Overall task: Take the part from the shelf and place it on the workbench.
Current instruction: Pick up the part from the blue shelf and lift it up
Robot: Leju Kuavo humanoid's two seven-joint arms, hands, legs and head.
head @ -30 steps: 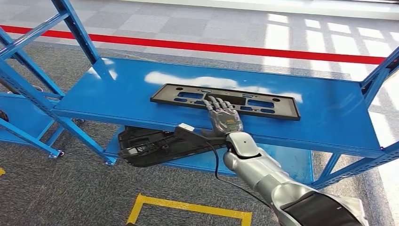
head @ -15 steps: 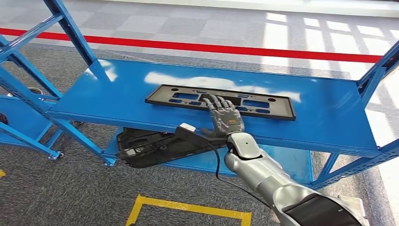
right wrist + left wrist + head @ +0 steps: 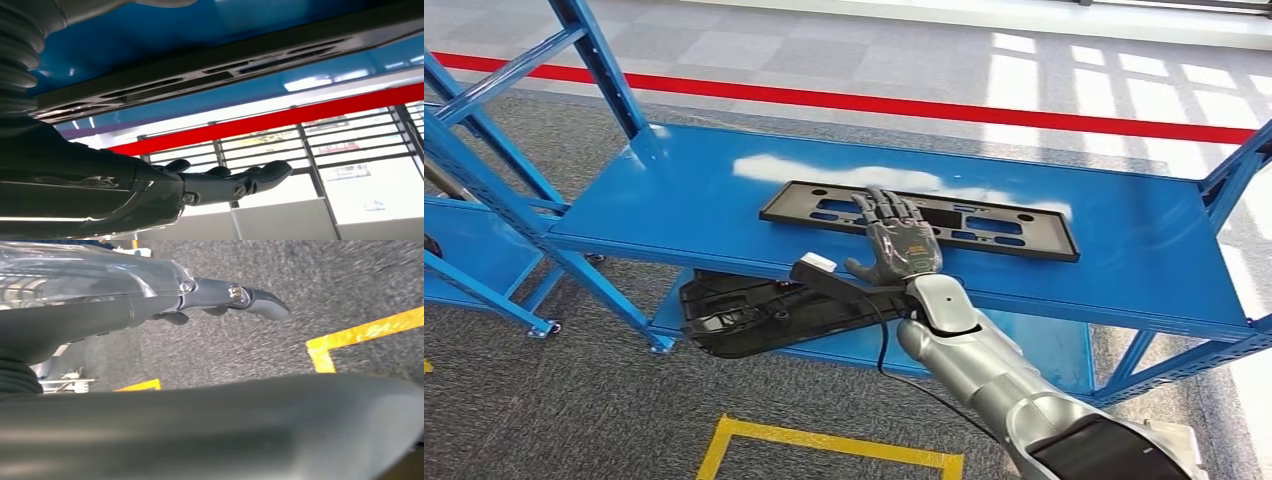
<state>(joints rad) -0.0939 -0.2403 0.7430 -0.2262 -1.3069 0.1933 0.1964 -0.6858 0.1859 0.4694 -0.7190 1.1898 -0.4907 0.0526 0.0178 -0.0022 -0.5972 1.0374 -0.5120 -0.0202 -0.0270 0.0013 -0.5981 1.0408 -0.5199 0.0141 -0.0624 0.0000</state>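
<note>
A long flat black part [image 3: 1004, 228] with several cut-outs lies on the blue shelf's upper deck [image 3: 694, 200]. My right hand [image 3: 899, 245] is stretched over its middle, palm down, fingers straight and spread, reaching to the part's far edge. In the right wrist view the part [image 3: 200, 75] and my right hand [image 3: 200, 185] stand apart, with a gap between the fingers [image 3: 265, 175] and the part; the hand holds nothing. My left hand [image 3: 225, 295] hangs over the grey floor with its fingers extended and nothing in them.
A second, bulkier black part [image 3: 744, 315] lies on the lower shelf deck. Blue slanted uprights [image 3: 604, 70] frame the shelf at the left, and another post [image 3: 1234, 170] at the right. Yellow floor tape [image 3: 824, 440] lies in front; a red line [image 3: 924, 103] runs behind.
The whole picture has shifted slightly, so the camera moved. My right hand now is a little higher above the part, its fingertips at the far edge.
</note>
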